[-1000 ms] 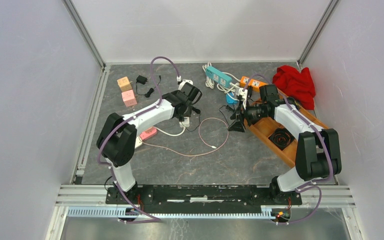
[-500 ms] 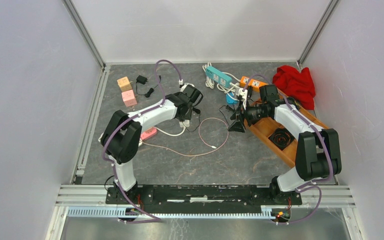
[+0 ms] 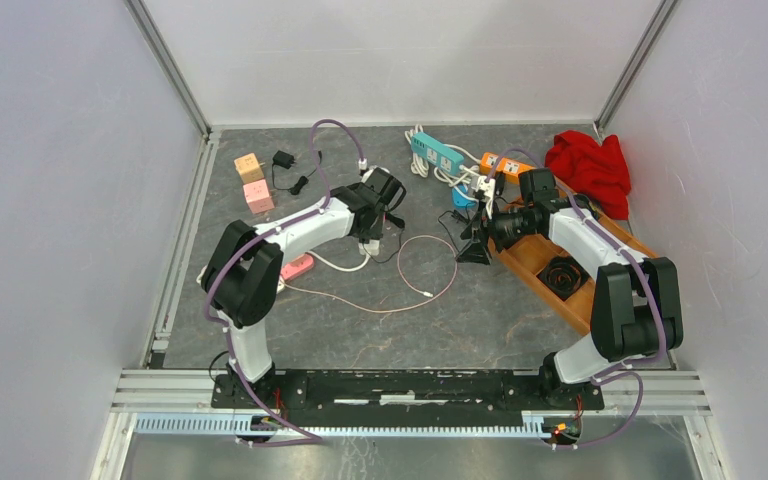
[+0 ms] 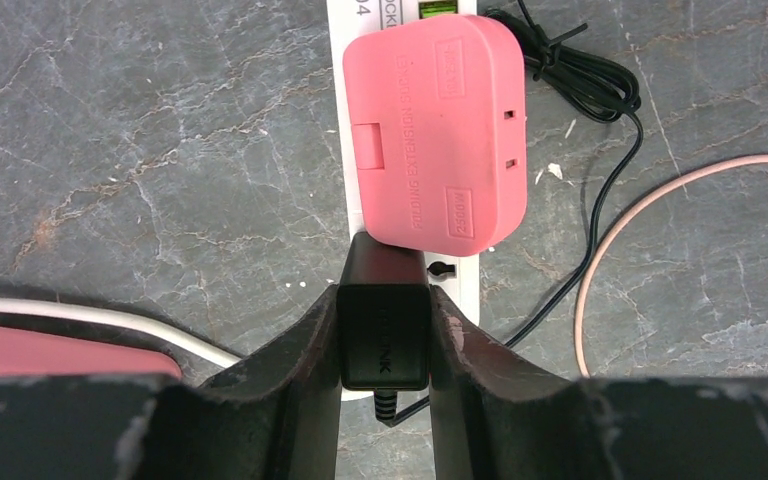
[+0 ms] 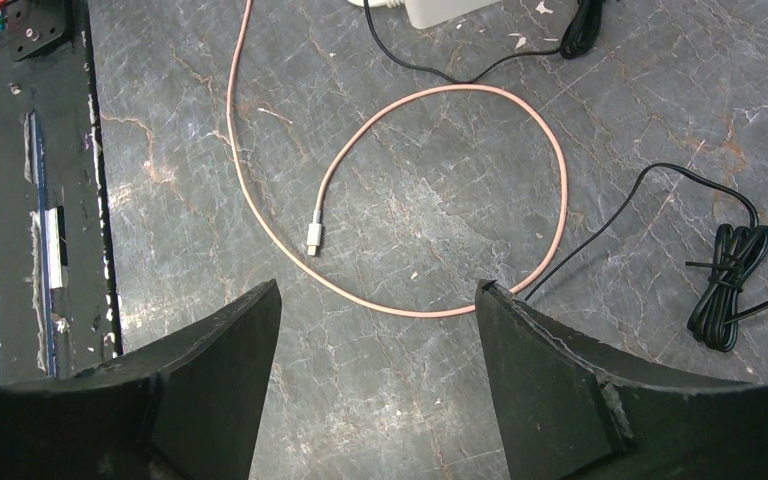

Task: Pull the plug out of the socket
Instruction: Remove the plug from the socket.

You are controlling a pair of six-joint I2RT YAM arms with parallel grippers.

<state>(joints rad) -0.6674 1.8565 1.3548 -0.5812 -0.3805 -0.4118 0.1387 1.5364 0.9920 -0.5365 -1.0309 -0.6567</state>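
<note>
A black plug (image 4: 384,335) sits in the white socket strip (image 4: 457,275), just below a large pink adapter (image 4: 435,130) plugged into the same strip. My left gripper (image 4: 384,300) is shut on the plug, both fingers pressed against its sides. The plug's black cord runs out under the jaws. In the top view the left gripper (image 3: 372,232) is over the strip at mid-table. My right gripper (image 5: 375,300) stands open with nothing between its fingers, hovering over bare table near the wooden tray (image 3: 535,255).
A pink cable loop (image 5: 440,200) and a bundled black cord (image 5: 725,290) lie between the arms. A teal strip (image 3: 437,152), an orange strip (image 3: 505,163) and a red cloth (image 3: 590,165) are at the back. A pink block and a yellow-orange block sit back left.
The left arm shifted slightly toward the strip and its jaws closed in onto the black plug. The right arm has not moved.
</note>
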